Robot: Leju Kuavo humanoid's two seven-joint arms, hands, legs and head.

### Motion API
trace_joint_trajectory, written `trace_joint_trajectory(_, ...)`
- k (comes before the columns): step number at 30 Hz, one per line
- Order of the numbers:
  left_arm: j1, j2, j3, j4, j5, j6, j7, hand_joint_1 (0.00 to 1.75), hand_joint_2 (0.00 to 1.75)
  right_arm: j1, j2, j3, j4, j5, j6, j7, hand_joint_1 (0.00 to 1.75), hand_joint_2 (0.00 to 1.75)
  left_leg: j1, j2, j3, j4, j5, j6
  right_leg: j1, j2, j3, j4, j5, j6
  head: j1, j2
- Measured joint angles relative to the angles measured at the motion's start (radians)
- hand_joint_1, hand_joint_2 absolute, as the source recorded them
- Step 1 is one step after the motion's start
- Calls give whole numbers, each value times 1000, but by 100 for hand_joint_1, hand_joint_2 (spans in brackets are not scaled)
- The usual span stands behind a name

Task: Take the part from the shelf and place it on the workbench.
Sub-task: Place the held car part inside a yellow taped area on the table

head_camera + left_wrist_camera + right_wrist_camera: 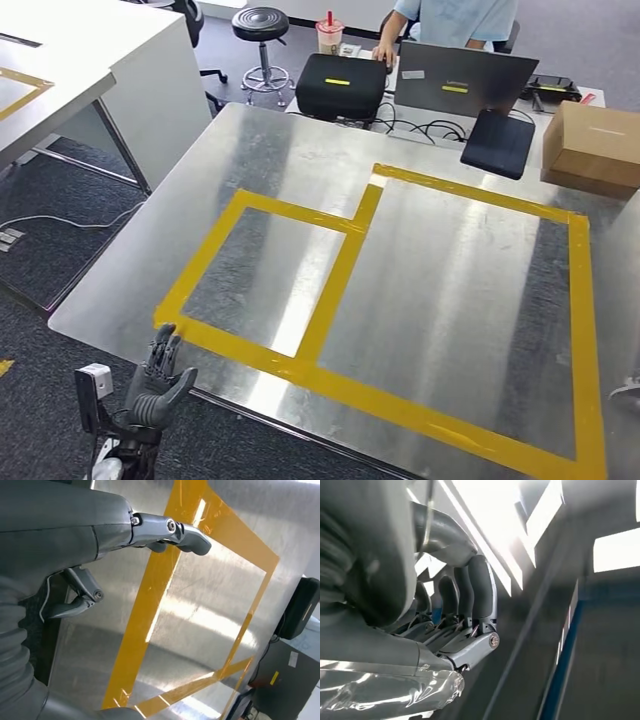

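Hovering at the near-left corner of the steel workbench (pixel 423 290), the left hand (pixel 157 385) was empty with fingers spread. The right hand (pixel 444 625) had its fingers curled around a silvery, film-wrapped part (pixel 388 692), seen at the wrist camera

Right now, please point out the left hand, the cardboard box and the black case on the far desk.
left hand (pixel 160 385), head view, on the middle of the hand.
cardboard box (pixel 592 148), head view, on its top face.
black case (pixel 340 85), head view, on its lid.
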Motion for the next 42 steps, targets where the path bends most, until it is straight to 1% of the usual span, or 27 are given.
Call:
trace_joint_trajectory(2,1,6,0,-2,3,-7,1,0,175,55,-22,77,5,64,69,65,134,175,0,0,0,0,0,0,0,1,-1,0,0,0,-2,0)
trace_joint_trajectory(5,2,11,3,-2,-1,-21,1,0,175,115,-62,177,5,100,106,116,134,175,4,0,5,0,-2,-3,5,1,1,-1,-2,-3,-2,0)
trace_joint_trajectory(9,3,12,4,-2,-10,-29,1,0,175,146,-100,272,-1,115,122,142,134,175,12,0,20,0,-11,-4,13,1,12,-7,-13,-9,-2,0)
trace_joint_trajectory(11,4,12,3,-2,-13,-33,1,0,175,156,-122,302,-8,109,154,157,134,175,14,0,26,0,-14,-4,15,1,20,-8,-16,-11,-2,0)
trace_joint_trajectory(13,4,13,2,0,-18,-40,1,0,175,169,-160,335,-18,91,214,181,134,175,16,0,34,0,-16,-3,18,1,28,-12,-18,-11,-2,0)
trace_joint_trajectory(15,3,13,0,4,-21,-45,-2,0,175,181,-204,382,-27,73,252,208,134,175,21,-1,43,0,-20,-3,22,0,40,-18,-21,-12,-2,0)
trace_joint_trajectory(19,1,15,-7,13,-28,-52,-14,0,175,182,-287,511,-32,42,258,265,134,175,26,-6,57,0,-28,-1,28,-3,61,-25,-29,-10,-2,0)
trace_joint_trajectory(22,-4,17,-17,17,-29,-55,-19,0,175,181,-344,626,-33,-60,297,296,134,175,24,-12,55,1,-27,1,26,-9,62,-28,-27,-8,-1,0)
trace_joint_trajectory(24,-8,19,-23,22,-28,-57,-25,0,175,212,-367,708,-30,-142,326,307,134,175,19,-19,47,1,-24,4,21,-16,56,-25,-23,-2,0,0)
trace_joint_trajectory(25,-8,19,-25,25,-25,-57,-29,0,175,231,-372,740,-29,-155,324,306,134,175,15,-21,41,1,-21,5,16,-18,52,-21,-21,2,0,0)
trace_joint_trajectory(27,-6,21,-26,29,-20,-54,-35,0,175,254,-374,776,-27,-122,290,302,134,175,7,-20,30,2,-16,7,7,-17,42,-15,-16,4,0,0)
trace_joint_trajectory(30,-9,24,-26,31,-16,-50,-33,0,175,256,-374,780,-29,9,248,306,134,175,2,-17,22,1,-14,8,3,-13,27,-12,-14,6,0,0)
trace_joint_trajectory(33,-12,25,-24,31,-16,-48,-26,0,175,255,-367,735,-37,113,219,286,134,175,2,-15,19,1,-14,7,2,-12,20,-12,-15,6,0,0)
trace_joint_trajectory(37,-13,26,-20,31,-17,-47,-19,0,175,247,-341,633,-48,156,189,254,134,175,2,-11,17,1,-12,6,2,-7,20,-11,-10,5,0,0)
trace_joint_trajectory(42,-13,27,-16,31,-20,-48,-16,0,175,242,-295,507,-61,190,136,241,134,175,-1,-7,10,1,-7,6,-1,-2,17,-9,-4,5,0,0)
